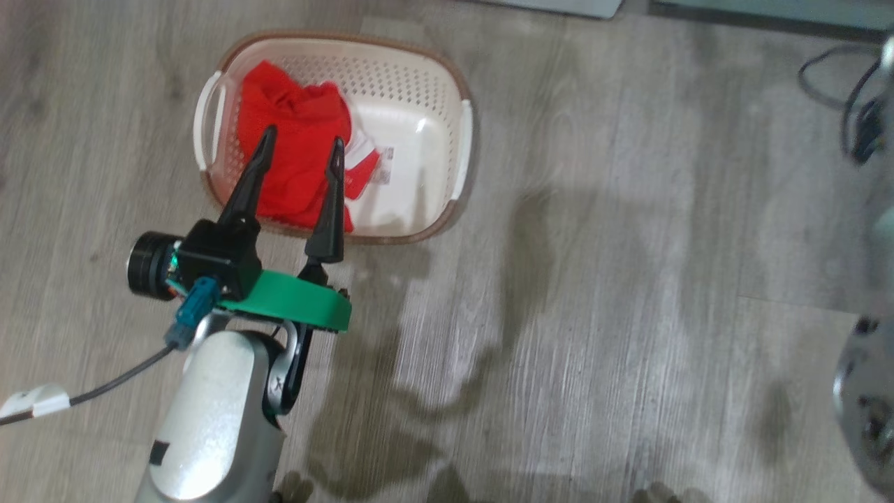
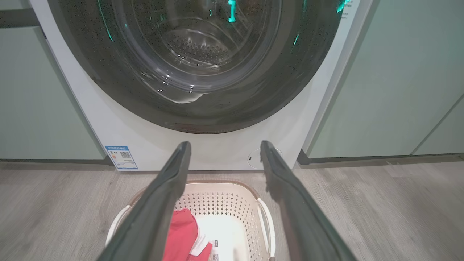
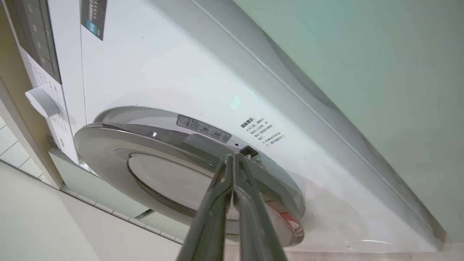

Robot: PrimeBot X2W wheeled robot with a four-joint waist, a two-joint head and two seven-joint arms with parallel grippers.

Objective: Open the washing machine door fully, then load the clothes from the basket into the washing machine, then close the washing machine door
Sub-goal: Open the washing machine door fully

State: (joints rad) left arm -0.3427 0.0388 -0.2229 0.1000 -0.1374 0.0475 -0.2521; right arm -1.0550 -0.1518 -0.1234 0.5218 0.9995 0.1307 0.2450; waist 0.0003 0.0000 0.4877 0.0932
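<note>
Head view: left gripper (image 1: 304,136) spread wide above clothes (image 1: 286,98) in basket (image 1: 464,91). Right wrist view: right gripper (image 3: 233,156) pinched together, tips by washing machine door (image 3: 108,145) rim.

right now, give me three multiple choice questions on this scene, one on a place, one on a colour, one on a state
1. Where do the clothes lie?
A) in the basket
B) on the floor
C) in the drum

2. What colour is the basket's rim?
A) blue
B) brown
C) black

3. How is the left claw?
A) shut on the clothes
B) shut, empty
C) open

Answers:
1 A, the red fabric sits inside the basket's walls.
2 B, a brown band runs round its top edge.
3 C, it is spread wide over the basket.
</note>
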